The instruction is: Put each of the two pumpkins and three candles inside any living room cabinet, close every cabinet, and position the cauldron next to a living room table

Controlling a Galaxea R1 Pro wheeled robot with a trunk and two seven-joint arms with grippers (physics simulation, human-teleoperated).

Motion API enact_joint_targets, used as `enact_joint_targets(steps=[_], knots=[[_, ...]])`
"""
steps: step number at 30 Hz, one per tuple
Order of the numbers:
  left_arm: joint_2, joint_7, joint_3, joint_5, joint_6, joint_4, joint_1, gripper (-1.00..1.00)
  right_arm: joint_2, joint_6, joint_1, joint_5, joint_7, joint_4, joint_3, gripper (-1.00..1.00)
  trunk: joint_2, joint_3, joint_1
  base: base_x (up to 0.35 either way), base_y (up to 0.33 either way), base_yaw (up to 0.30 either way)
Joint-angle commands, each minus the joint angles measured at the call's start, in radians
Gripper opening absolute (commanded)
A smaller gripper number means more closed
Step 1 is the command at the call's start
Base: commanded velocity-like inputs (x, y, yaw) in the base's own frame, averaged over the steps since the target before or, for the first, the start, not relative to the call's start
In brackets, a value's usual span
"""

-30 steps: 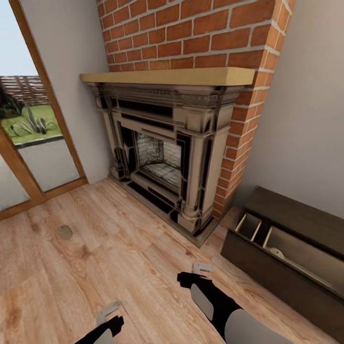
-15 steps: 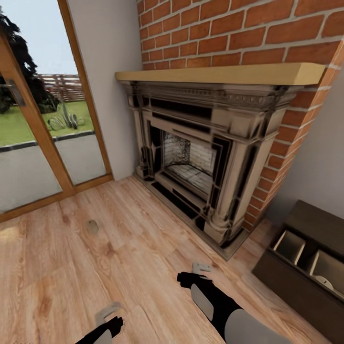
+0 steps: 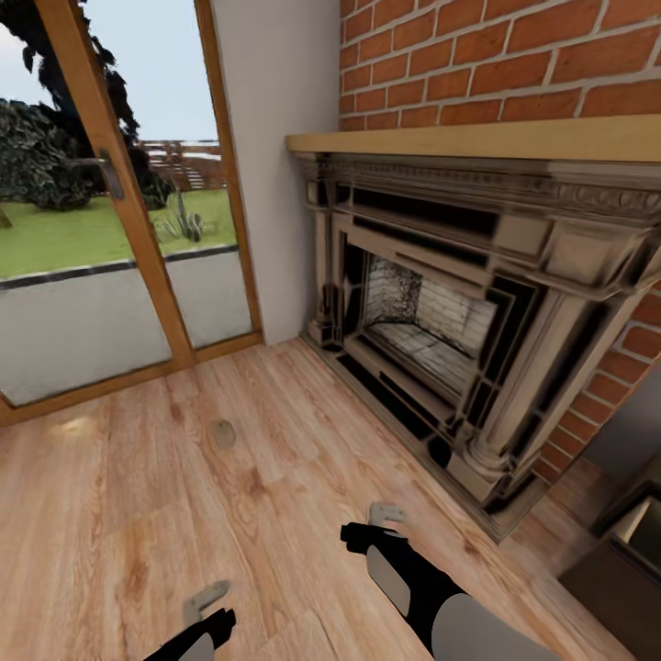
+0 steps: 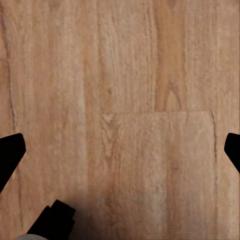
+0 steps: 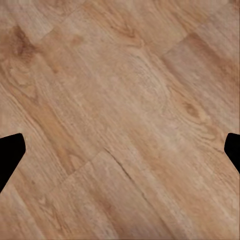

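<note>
Both claws are spread wide with nothing in them. In the left wrist cam the left gripper (image 4: 120,150) shows just its two black fingertips (image 4: 10,152) at opposite edges of the shot, bare floor (image 4: 125,75) between them. Same deal on the right gripper (image 5: 120,152): tips far apart, only planks underneath.

From the head cam I've got the left gripper (image 3: 207,601) down at about 7 o'clock and the right gripper (image 3: 386,516) nearer 6 o'clock, both hanging over the light wood floor (image 3: 119,514), not touching anything.

Going outward, one candle (image 3: 223,432) sits by itself on the floor, out at 10 o'clock from the right claw and well apart from both arms. It's small and tan, too blurry to make out a wick.

Past that, the ornate fireplace (image 3: 459,312) with its wooden mantel (image 3: 477,140) and brick chimney (image 3: 514,55) fills 1 to 3 o'clock. Glass garden doors (image 3: 101,229) run across 10 to 12 o'clock. A sliver of the dark cabinet (image 3: 615,588) pokes in at 4 o'clock, and its front looks pulled open.
</note>
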State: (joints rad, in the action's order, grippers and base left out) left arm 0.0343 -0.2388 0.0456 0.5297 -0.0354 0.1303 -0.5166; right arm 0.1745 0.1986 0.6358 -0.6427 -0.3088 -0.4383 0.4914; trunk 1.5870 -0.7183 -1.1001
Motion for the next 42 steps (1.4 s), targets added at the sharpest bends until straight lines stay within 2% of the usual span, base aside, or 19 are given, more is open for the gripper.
enact_joint_targets(steps=[1, 6, 9, 12, 15, 18, 20, 23, 32, 42], knots=[[-0.001, -0.003, 0.005, 0.007, -0.003, 0.0, 0.0, 1.0, 0.0, 0.004, 0.001, -0.003, -0.008, -0.001, 0.004, 1.0, 0.0, -0.001, 0.0, 0.119, 0.268, 0.276], [-0.023, 0.047, 0.006, 0.008, 0.005, -0.001, 0.001, 1.0, 0.0, 0.004, 0.001, -0.003, -0.007, -0.002, 0.004, 1.0, 0.0, -0.004, 0.0, 0.143, 0.271, 0.276], [-0.028, 0.073, 0.007, 0.009, 0.008, -0.001, 0.001, 1.0, 0.0, 0.004, 0.001, -0.003, -0.007, -0.002, 0.005, 1.0, 0.0, -0.005, 0.0, 0.201, 0.245, 0.276], [-0.03, 0.077, 0.006, 0.009, 0.009, -0.001, 0.001, 1.0, 0.0, 0.004, 0.001, -0.003, -0.004, -0.001, 0.004, 1.0, 0.0, -0.007, 0.0, 0.234, 0.199, 0.259], [-0.031, 0.079, 0.005, 0.009, 0.009, -0.001, 0.002, 1.0, 0.0, 0.004, 0.001, -0.003, 0.026, -0.001, 0.01, 1.0, 0.0, -0.008, 0.0, 0.247, 0.164, 0.118], [-0.031, 0.08, 0.005, 0.009, 0.009, -0.001, 0.003, 1.0, 0.0, -0.002, 0.0, -0.003, 0.059, 0.001, 0.053, 1.0, 0.0, -0.008, 0.0, 0.266, 0.164, 0.031], [-0.031, 0.081, 0.005, 0.009, 0.009, -0.001, 0.003, 1.0, 0.0, -0.044, -0.004, -0.004, 0.074, 0.021, 0.112, 1.0, 0.0, -0.008, 0.0, 0.273, 0.202, 0.006], [-0.031, 0.081, 0.005, 0.009, 0.009, -0.001, 0.003, 1.0, 0.0, -0.061, -0.005, -0.005, 0.079, 0.054, 0.136, 1.0, 0.0, -0.008, 0.0, 0.274, 0.216, 0.002], [-0.031, 0.081, 0.005, 0.009, 0.009, -0.001, 0.003, 1.0, 0.0, -0.067, -0.005, -0.002, 0.077, 0.064, 0.146, 1.0, 0.0, -0.006, 0.0, 0.268, 0.231, 0.015], [-0.031, 0.081, 0.005, 0.009, 0.009, -0.001, 0.004, 1.0, 0.0, -0.067, -0.005, -0.002, 0.073, 0.064, 0.147, 1.0, 0.0, -0.004, 0.0, 0.255, 0.25, 0.233]])
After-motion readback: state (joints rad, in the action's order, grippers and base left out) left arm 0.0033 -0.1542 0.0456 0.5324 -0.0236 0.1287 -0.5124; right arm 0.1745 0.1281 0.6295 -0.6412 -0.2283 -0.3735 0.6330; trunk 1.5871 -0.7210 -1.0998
